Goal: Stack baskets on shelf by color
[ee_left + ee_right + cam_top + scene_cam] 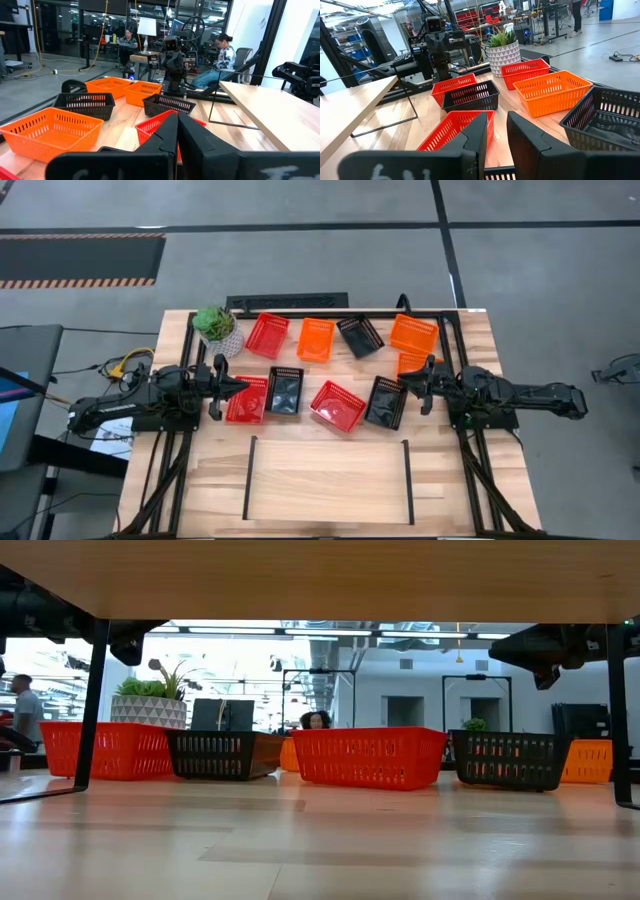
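Baskets lie scattered mid-frame above the bare shelf, unsorted, left gripper jaws pressed together, right gripper jaws slightly spread, empty.

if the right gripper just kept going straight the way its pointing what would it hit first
Probably the black basket right in front of the right gripper, though the jaws may ride above its rim and pass over. Past it lies the red basket, then the black and red pair near the left gripper.
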You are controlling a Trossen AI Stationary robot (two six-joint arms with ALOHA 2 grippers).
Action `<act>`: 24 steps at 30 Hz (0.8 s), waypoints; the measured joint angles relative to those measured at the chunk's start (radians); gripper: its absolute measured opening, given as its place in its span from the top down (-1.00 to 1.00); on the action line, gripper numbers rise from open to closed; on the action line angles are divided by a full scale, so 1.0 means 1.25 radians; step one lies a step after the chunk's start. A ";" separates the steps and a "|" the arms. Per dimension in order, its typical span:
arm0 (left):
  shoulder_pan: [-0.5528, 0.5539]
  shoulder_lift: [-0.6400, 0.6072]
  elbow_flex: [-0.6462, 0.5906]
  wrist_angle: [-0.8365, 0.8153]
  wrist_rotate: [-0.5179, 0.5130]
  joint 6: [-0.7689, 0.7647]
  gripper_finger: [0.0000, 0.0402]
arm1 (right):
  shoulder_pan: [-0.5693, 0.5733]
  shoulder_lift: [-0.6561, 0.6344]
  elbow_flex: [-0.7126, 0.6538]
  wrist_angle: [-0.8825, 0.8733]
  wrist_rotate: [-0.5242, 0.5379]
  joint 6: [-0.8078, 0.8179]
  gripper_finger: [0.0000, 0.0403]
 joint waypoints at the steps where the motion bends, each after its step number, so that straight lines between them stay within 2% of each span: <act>1: 0.000 0.000 0.000 0.000 0.000 0.000 1.00 | 0.000 0.000 0.000 0.000 0.000 0.000 0.52; 24: 0.000 0.000 0.000 0.000 0.000 -0.009 1.00 | 0.000 0.000 0.000 0.000 0.000 0.000 0.52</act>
